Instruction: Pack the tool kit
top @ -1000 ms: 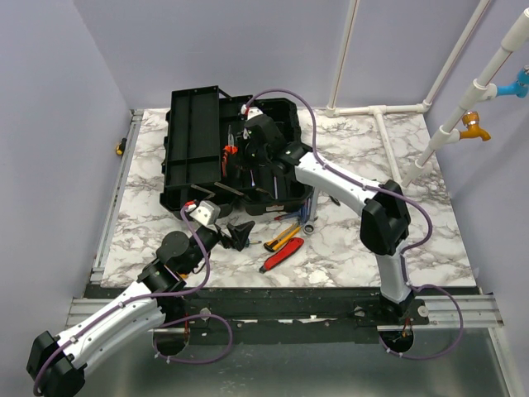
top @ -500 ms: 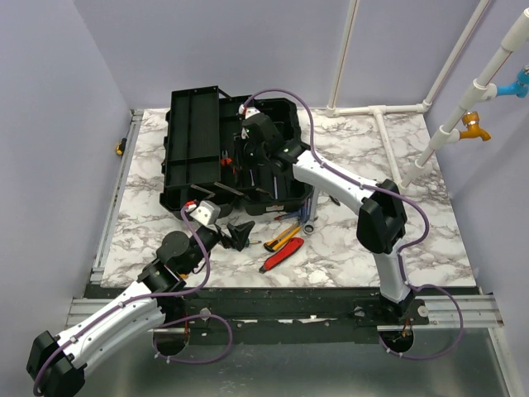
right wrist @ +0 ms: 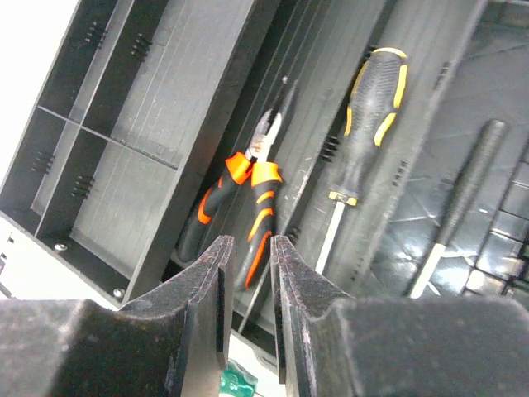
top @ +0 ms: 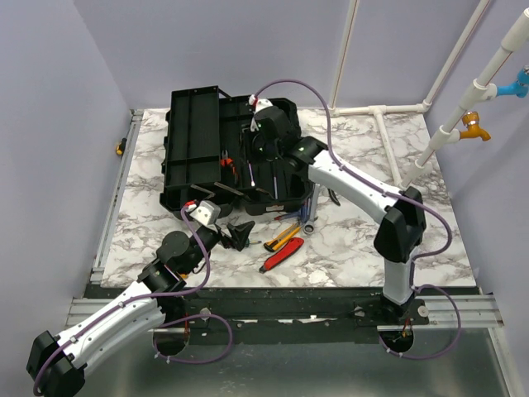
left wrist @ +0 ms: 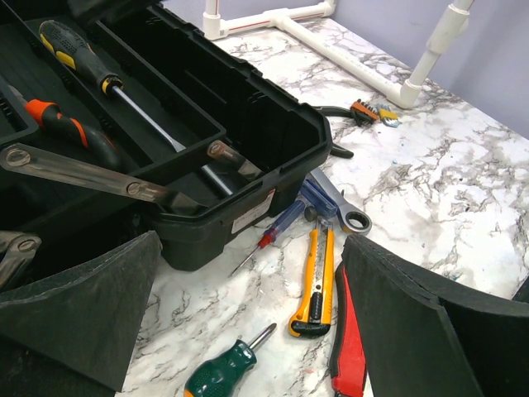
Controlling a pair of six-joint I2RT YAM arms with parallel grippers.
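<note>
Right end effector — narrow, empty — hangs over pliers packed in the toolbox; left end effector gapes wide for loose tools.

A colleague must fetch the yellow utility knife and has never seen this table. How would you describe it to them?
Find the open black plastic toolbox on the marble table. On the tabletop by its near wall, the yellow-and-black utility knife lies between a red utility knife and a blue-handled screwdriver. It is the one flat yellow body among them.
</note>
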